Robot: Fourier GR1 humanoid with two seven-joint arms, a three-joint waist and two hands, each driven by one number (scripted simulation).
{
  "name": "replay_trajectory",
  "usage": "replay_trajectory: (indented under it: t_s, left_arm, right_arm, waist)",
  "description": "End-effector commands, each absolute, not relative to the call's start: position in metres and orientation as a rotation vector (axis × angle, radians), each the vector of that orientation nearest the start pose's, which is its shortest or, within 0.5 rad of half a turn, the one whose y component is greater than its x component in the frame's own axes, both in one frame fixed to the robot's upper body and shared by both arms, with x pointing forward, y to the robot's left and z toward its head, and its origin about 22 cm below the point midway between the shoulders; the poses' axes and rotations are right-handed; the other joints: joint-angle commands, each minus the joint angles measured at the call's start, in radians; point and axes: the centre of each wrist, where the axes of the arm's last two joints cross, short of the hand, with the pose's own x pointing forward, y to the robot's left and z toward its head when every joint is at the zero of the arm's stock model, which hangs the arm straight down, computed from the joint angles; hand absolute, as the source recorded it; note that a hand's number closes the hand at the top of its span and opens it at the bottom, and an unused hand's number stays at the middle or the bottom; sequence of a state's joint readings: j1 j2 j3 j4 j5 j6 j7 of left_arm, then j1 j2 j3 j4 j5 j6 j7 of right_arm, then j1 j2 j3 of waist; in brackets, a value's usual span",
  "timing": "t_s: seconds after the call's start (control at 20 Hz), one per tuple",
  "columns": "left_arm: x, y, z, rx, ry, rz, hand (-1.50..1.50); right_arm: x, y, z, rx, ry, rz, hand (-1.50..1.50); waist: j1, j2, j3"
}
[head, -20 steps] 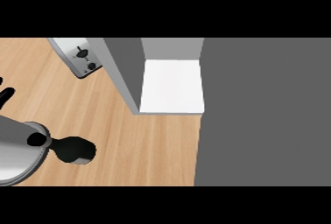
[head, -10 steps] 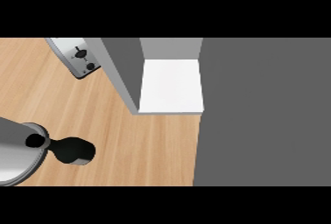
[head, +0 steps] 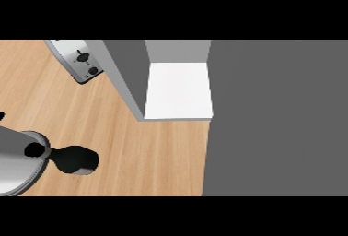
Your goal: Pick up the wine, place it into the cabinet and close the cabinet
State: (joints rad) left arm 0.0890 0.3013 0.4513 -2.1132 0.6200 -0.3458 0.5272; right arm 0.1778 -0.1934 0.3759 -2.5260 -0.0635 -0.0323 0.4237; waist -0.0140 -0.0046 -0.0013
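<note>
Cabinet (head: 178, 90) at 12 o'clock stands open for the wine, seen at lower left. Left hand (head: 1, 115), a sliver at 9 o'clock: whether it grips anything, I cannot tell.

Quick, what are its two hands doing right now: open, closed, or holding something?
Left hand: only a black sliver shows at the view's left edge; it cannot be told.
Right hand: not in view.
</note>
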Motion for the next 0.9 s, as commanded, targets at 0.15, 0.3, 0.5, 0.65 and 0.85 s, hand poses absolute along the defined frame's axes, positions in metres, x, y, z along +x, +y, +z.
replay_trajectory:
  t_s: [0.15,0.3,0.5,0.65,0.85]
  left_arm:
    - [0.18,0.375,0.117,-0.155,-1.609,-0.124,-1.5]
    - [0.191,0.374,0.099,-0.152,-1.6,-0.135,-1.5]
    - [0.21,0.375,0.076,-0.154,-1.585,-0.119,-1.5]
    - [0.201,0.364,0.064,-0.133,-1.565,-0.145,-1.5]
    - [0.215,0.375,0.058,-0.111,-1.559,-0.151,-1.5]
  right_arm:
    - [0.081,-0.206,0.206,0.343,-1.935,0.272,-1.5]
    - [0.076,-0.209,0.211,0.32,-1.947,0.286,-1.5]
    - [0.074,-0.205,0.21,0.348,-1.946,0.27,-1.5]
    - [0.077,-0.205,0.207,0.319,-1.944,0.276,-1.5]
    - [0.072,-0.208,0.214,0.326,-1.945,0.271,-1.5]
  waist:
    - [0.004,0.002,0.001]
    - [-0.003,0.002,0.001]
    - [-0.013,0.003,0.0]
    - [-0.003,0.002,0.001]
    - [-0.003,0.002,0.0]
